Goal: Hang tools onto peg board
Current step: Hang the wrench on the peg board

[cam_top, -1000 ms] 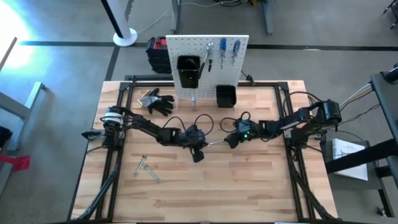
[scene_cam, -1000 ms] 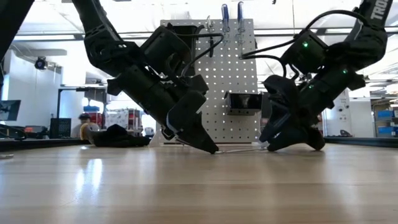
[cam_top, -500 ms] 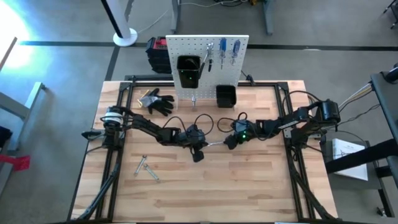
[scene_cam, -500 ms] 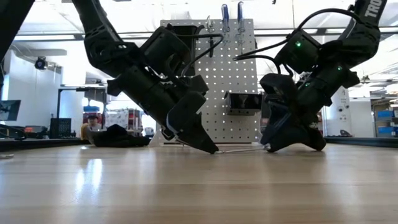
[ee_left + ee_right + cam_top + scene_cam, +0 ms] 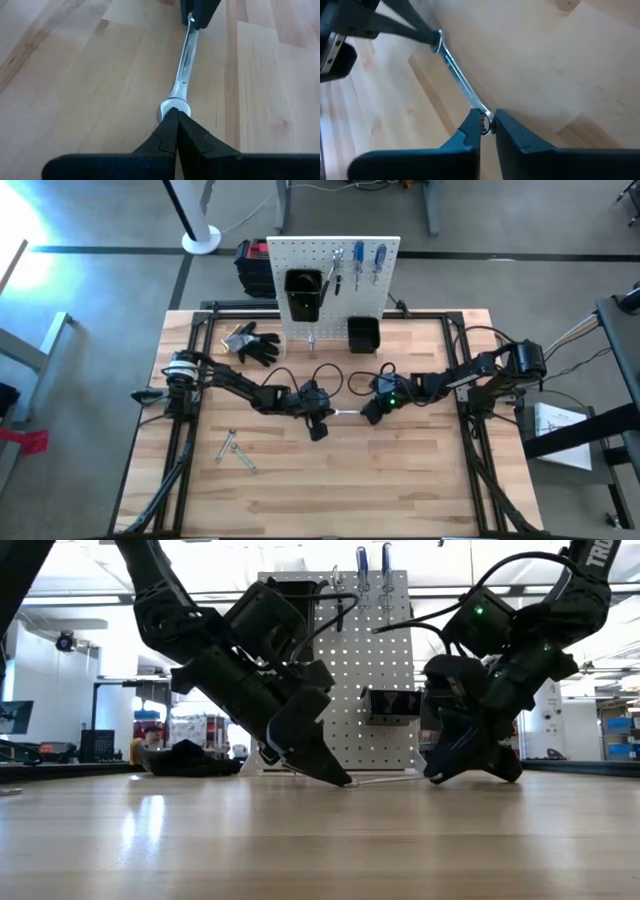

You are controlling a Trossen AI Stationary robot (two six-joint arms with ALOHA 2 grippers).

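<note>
the wooden table [image 5: 400, 480] takes up most of the high view, and the white peg board [image 5: 322, 265] stands upright at its far edge. the board carries two black bins [image 5: 303, 293], one higher on the left and one lower on the right, plus a couple of blue-handled screwdrivers [image 5: 379, 262] and a pair of pliers [image 5: 338, 278] already hanging near the top.

both arms reach into the middle of the table. the left gripper [image 5: 325, 418] is down at the tabletop with its fingers pressed together on one end of a slim silver wrench [image 5: 183, 75], pinching the open-jaw end. the right gripper [image 5: 366, 412] comes in from the other side and its fingers [image 5: 470, 131] sit on either side of the wrench's opposite end, nearly closed around it, a thin gap visible next to the metal. so the wrench lies flat on the wood between the two grippers, in front of the peg board and well apart from it.

black work gloves [image 5: 256, 343] lie near the board's left foot. more small tools [image 5: 236, 450] lie on the front left part of the table, too small to tell apart.
</note>
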